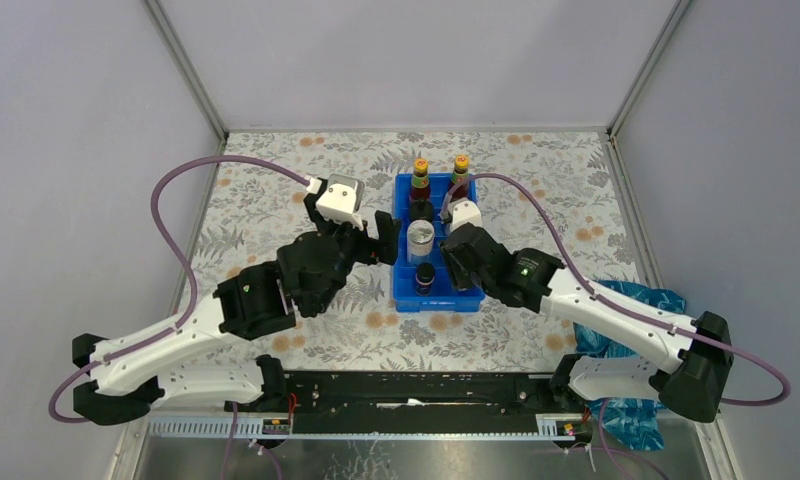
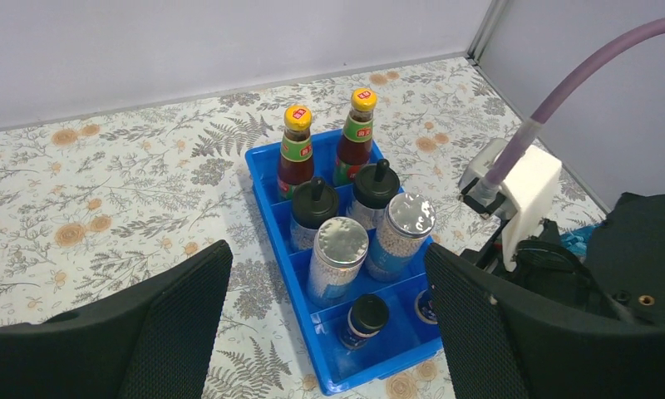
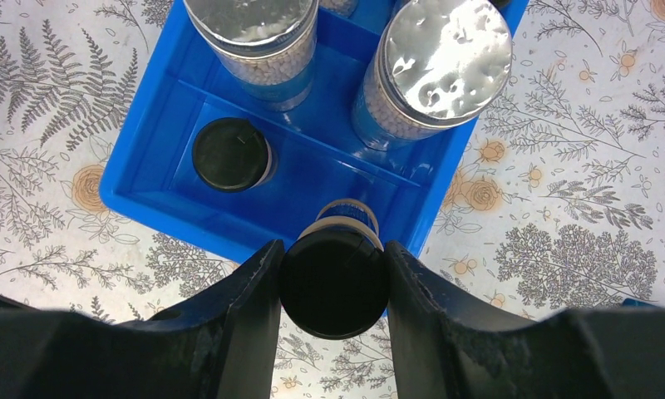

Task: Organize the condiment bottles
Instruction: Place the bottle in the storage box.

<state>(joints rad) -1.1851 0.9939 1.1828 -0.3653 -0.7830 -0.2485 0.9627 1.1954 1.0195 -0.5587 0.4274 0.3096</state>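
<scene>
Table [image 1: 246, 210] left of the blue tray [image 1: 441, 302] is open; tall silver-lidded jars [image 3: 445, 58] wall in the front row

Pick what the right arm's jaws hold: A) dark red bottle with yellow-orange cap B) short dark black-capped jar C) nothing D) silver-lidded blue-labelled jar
B: in the right wrist view the right jaws press both sides of the short dark black-capped jar.

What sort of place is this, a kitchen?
Probably a robot test booth, not a kitchen: plain grey walls box in one small table with a floral cloth, and two cabled robot arms are bolted to a rail at its edge.
</scene>
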